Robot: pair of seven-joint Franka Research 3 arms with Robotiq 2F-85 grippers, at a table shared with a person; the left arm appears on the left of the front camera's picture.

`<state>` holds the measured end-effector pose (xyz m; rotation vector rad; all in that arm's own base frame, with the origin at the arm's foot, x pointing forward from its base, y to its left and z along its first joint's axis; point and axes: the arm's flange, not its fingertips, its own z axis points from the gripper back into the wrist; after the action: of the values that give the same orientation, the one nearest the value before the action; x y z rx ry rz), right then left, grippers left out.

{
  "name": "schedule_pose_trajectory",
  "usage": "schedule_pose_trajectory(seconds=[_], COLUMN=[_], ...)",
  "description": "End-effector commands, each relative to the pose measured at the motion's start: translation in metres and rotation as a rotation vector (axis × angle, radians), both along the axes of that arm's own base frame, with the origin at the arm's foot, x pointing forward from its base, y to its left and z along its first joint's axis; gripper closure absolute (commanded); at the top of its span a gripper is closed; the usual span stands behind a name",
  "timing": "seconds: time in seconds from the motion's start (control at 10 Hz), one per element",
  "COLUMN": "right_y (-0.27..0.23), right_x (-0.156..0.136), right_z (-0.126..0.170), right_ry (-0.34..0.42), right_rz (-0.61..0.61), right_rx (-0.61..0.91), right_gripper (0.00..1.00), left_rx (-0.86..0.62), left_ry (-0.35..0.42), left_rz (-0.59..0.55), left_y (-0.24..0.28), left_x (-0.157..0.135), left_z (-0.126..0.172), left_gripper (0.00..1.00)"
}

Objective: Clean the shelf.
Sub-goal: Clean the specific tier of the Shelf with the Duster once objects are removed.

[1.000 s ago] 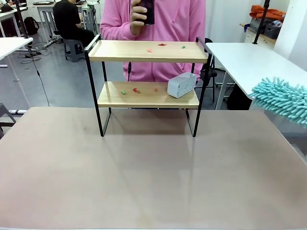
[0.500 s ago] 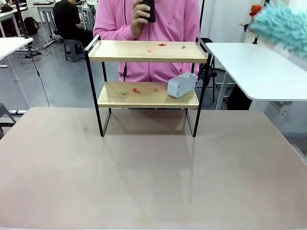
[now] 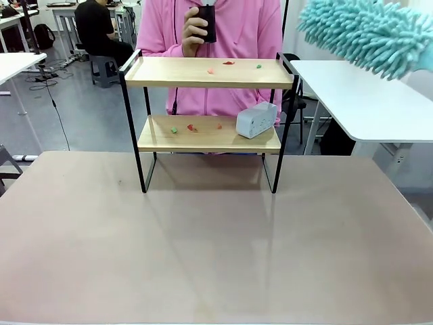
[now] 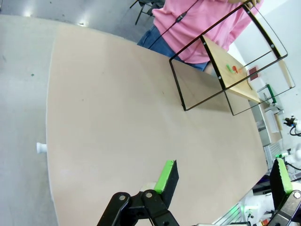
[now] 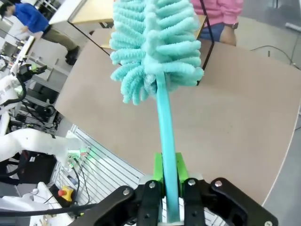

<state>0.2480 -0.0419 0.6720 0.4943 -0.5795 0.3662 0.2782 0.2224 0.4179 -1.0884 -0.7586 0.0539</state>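
While the right tool (image 5: 168,169) is clamped on the slim turquoise handle of the duster (image 5: 157,42), the handle is gripped from both sides. The fluffy head stands straight ahead of that tool, at the far end of the handle. Beyond the head, farther from the right tool, is the shelf (image 3: 210,72), which stands on the far part of the worktop (image 3: 203,250) on its four slim black legs. Seen from the front, the head is in the air, above and to the right of the shelf's top board, and touches neither board. The left tool (image 4: 224,175) stands wide, with nothing held in its gap, and hangs over the near part of the worktop. The shelf is well apart from it, far ahead and toward the upper right in that tool's own wrist view. Small red and green scraps (image 3: 229,63) lie on the top board, and more lie on the left half of the lower board. A white box (image 3: 256,120) rests on the right end of the lower board, the end nearer the duster head. Behind the shelf, on the side away from both tools, a person (image 3: 237,34) in a pink top holds a dark object (image 3: 208,20) in one hand (image 3: 194,30) at chest height.
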Motion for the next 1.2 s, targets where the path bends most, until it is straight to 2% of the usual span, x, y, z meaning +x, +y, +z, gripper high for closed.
schedule_pose_trajectory(seconds=[0.0, 0.1, 0.2, 0.4, 0.5, 0.6, 0.9, 1.1], right_y=[-0.015, 0.0, 0.011, 0.05, 0.073, 0.107, 0.162, 0.186], right_x=[0.0, 0.0, 0.003, 0.029, 0.05, 0.071, 0.082, 0.086], right_z=[0.013, 0.0, 0.0, 0.01, 0.016, 0.019, 0.029, 0.034], right_ry=[0.015, 0.0, 0.0, -0.015, -0.014, -0.002, 0.003, 0.007], right_rz=[-0.011, 0.0, 0.027, 0.037, -0.018, -0.024, -0.058, -0.186], right_rx=[0.043, 0.0, 0.008, -0.038, -0.083, -0.123, -0.199, -0.246], right_gripper=[0.88, 0.88, 0.88, 0.88, 0.88, 0.88, 0.88, 0.88], left_rx=[-0.001, -0.001, -0.001, -0.001, -0.001, -0.001, -0.001, -0.001], left_ry=[-0.029, -0.029, -0.029, -0.029, -0.029, -0.029, -0.029, -0.029], left_rz=[-0.004, -0.004, -0.004, -0.004, -0.004, -0.004, -0.004, -0.004], left_y=[0.0, 0.0, 0.0, 0.0, 0.0, 0.0, 0.0, 0.0], left_x=[0.001, 0.001, 0.001, 0.001, 0.001, 0.001, 0.001, 0.001], left_z=[0.0, 0.0, 0.0, 0.0, 0.0, 0.0, 0.0, 0.0], left_gripper=[0.0, 0.0, 0.0, 0.0, 0.0, 0.0, 0.0, 0.0])
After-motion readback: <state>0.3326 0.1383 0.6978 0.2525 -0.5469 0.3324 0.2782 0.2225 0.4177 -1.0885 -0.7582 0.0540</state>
